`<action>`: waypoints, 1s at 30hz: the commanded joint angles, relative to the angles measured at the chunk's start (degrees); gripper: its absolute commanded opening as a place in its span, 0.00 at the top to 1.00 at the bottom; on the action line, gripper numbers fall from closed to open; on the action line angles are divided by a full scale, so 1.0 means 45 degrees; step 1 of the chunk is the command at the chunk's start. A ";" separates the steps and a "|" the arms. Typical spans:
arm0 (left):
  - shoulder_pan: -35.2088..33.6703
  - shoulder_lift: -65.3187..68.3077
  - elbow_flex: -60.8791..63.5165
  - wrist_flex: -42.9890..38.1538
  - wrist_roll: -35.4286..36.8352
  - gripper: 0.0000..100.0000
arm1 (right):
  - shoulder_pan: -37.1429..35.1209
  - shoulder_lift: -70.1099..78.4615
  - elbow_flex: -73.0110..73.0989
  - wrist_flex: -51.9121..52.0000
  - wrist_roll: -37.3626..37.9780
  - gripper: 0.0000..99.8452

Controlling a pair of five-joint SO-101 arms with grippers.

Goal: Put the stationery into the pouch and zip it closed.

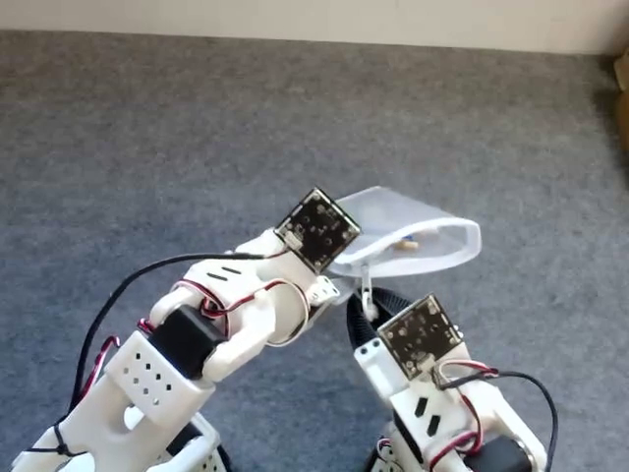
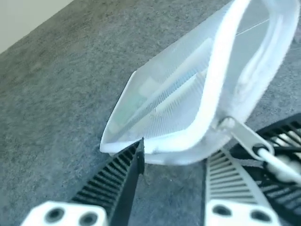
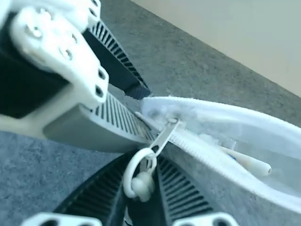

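Note:
A white mesh pouch (image 1: 423, 241) is held up over the grey carpet between the two arms, its mouth gaping. Inside it I see stationery: a white pen (image 3: 244, 162) and a small piece (image 1: 405, 244). My left gripper (image 2: 176, 150) is part open at the pouch's (image 2: 174, 99) corner at the zipper end. The zipper slider (image 3: 170, 123) sits at that same end. Its pull tab (image 3: 160, 139), with a white cord ring (image 3: 136, 172), lies between the fingers of my right gripper (image 3: 143, 165), which is shut on it. The left arm's fingers (image 3: 117, 66) are parted at the pouch end (image 3: 155, 107) just beyond.
Grey carpet (image 1: 147, 147) covers the whole table, with open room to the left and at the back. A pale wall strip (image 1: 295, 18) runs along the far edge. A brown object (image 1: 622, 88) pokes in at the right edge. Black cables (image 1: 108, 305) trail from the arms.

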 commanded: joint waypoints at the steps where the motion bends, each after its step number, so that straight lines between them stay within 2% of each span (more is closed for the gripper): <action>1: 0.0596 -0.0264 -0.0166 -0.0371 -0.0195 0.80 | -0.0010 -0.0049 -0.1670 0.0850 0.0547 0.98; 8: 0.0987 -0.0244 -0.0166 -0.0371 -0.0274 0.80 | -0.0029 -0.0049 -0.2295 0.1260 0.0938 0.99; 11: 0.1338 -0.0244 -0.0147 -0.0332 -0.0821 0.80 | -0.0068 -0.0049 -0.2335 0.1319 0.0938 0.99; 20: 0.1377 -0.0244 -0.0127 -0.0293 -0.0918 0.80 | -0.2921 -0.0049 -0.3038 0.3057 0.1543 0.99; 25: 0.1592 -0.0244 -0.0127 -0.0274 -0.0938 0.80 | -0.3194 -0.0029 -0.3155 0.3175 0.1543 0.99; 30: 0.2315 -0.0361 0.0322 -0.0332 -0.1895 0.80 | -0.3175 -0.0029 -0.3175 0.3116 0.1524 0.99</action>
